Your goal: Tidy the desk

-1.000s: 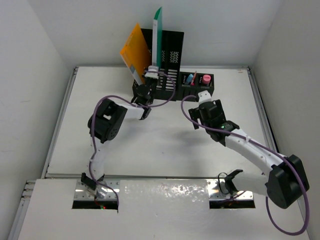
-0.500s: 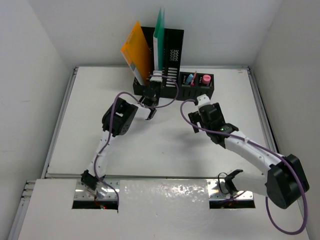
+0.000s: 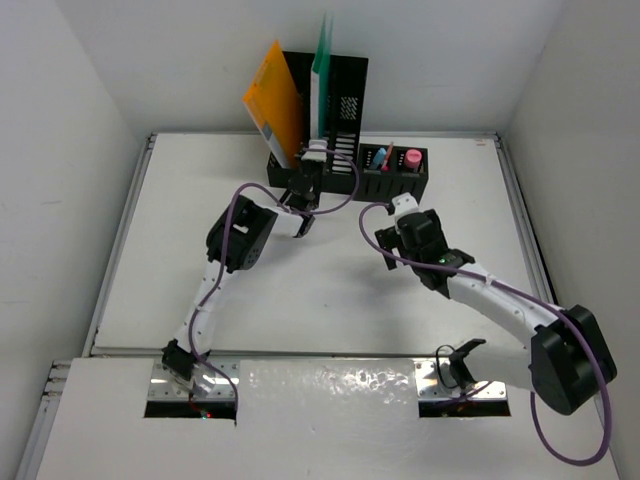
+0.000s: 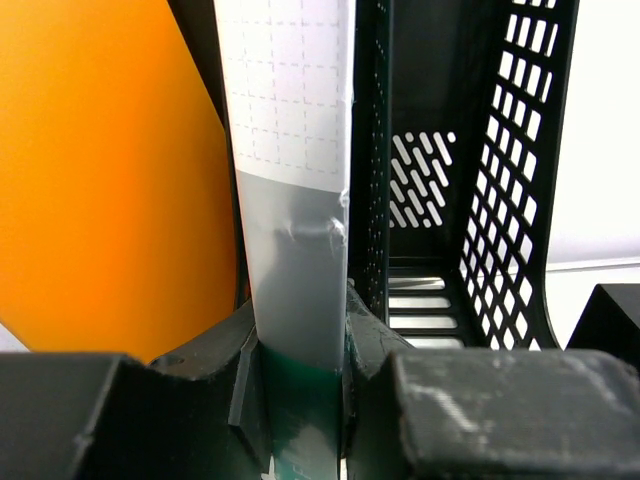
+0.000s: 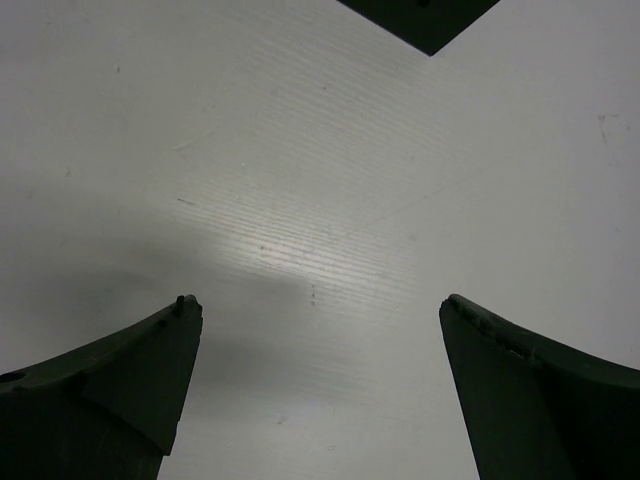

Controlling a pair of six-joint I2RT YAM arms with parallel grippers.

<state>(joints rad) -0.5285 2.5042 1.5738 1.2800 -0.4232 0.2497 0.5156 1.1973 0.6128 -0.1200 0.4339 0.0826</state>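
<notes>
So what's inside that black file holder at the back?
An orange folder leaning left, and a green folder pinched by the left gripper. The slot beside it looks bare. The folders' bottom edges are hidden.

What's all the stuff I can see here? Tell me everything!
desk: one, white, under everything
file holder: one, black, at the desk's far edge
orange folder: one, orange, leaning at the file holder's left end
green folder: one, green with a white edge, upright in the file holder, right of the orange folder
pen tray: one, black, right of the file holder, holding a pink thing and a blue thing
left tool: one, black, shut on the green folder
right tool: one, black, open above bare desk
</notes>
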